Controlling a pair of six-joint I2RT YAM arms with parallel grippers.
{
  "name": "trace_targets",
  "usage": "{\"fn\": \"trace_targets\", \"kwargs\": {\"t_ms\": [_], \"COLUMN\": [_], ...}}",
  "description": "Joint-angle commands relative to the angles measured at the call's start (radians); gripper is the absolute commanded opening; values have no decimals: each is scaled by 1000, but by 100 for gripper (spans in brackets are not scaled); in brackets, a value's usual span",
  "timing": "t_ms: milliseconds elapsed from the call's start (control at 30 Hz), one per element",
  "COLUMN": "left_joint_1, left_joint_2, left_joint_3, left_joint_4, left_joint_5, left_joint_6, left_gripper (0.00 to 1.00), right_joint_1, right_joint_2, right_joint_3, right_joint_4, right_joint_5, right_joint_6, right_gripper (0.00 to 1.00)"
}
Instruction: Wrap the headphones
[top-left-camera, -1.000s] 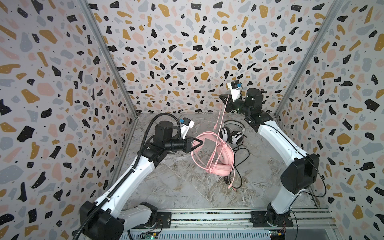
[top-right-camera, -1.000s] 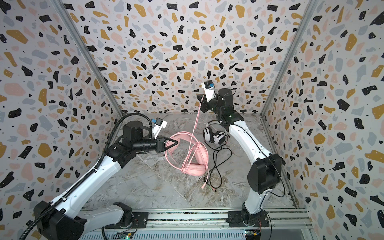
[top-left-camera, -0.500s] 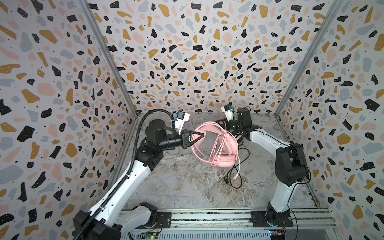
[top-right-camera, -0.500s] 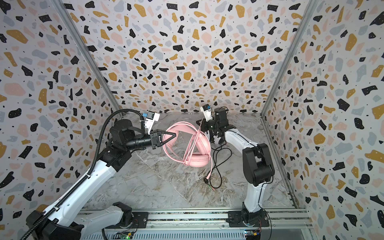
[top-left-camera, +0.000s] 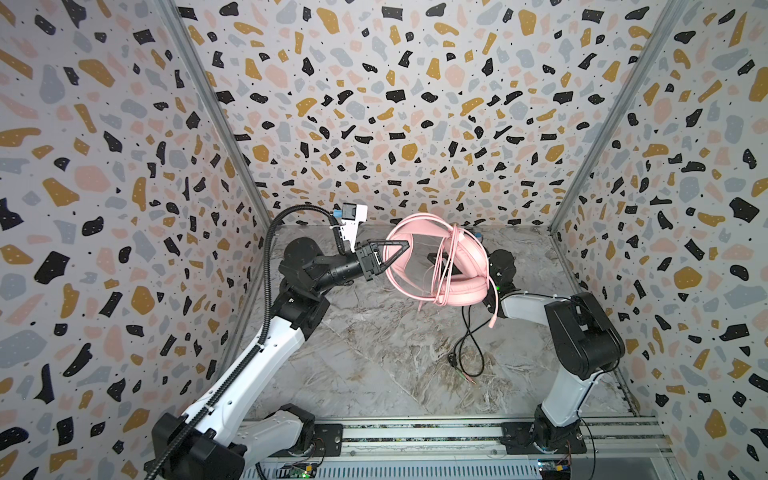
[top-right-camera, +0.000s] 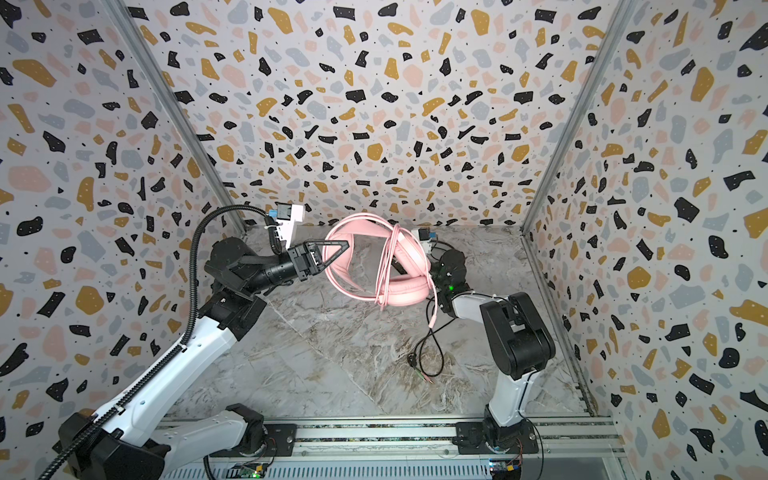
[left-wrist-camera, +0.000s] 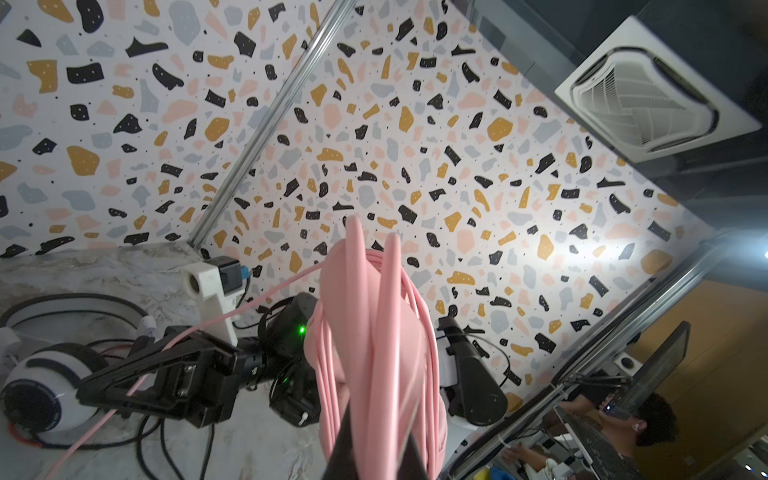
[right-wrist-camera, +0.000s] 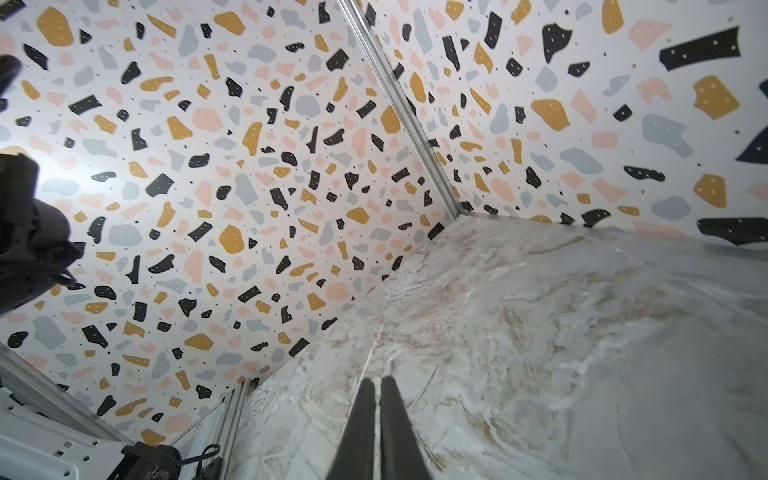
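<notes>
The pink headphones (top-left-camera: 465, 257) hang above the far middle of the table (top-left-camera: 374, 353), band clamped in my left gripper (top-left-camera: 400, 246). My right gripper (right-wrist-camera: 376, 384) is all but closed. Whether it pinches the cable (top-left-camera: 446, 266), I cannot tell. Slack could let it unwind.

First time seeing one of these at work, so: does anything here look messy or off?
Yes. The pink headphones, held in the air by the left gripper, have their cable looped unevenly, with a loose tail dangling. A black cable sprawls uncoiled on the table.
</notes>
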Motion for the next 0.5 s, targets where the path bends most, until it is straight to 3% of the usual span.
{"fn": "trace_targets", "kwargs": {"t_ms": [0, 133, 467], "left_joint_1": [0, 0, 2], "left_joint_2": [-3, 17, 38], "left_joint_3": [-9, -47, 6], "left_joint_4": [382, 530, 512], "left_joint_5": [-98, -162, -227], "left_joint_6": [-144, -235, -219], "left_gripper": [0, 0, 0], "right_joint_1": [35, 77, 174], "right_joint_2": [-4, -22, 57], "right_joint_3": [-34, -62, -13], "right_joint_4": [241, 276, 323], "right_joint_5": [55, 132, 184], "right_joint_6": [149, 172, 199], "right_gripper": [9, 11, 13]}}
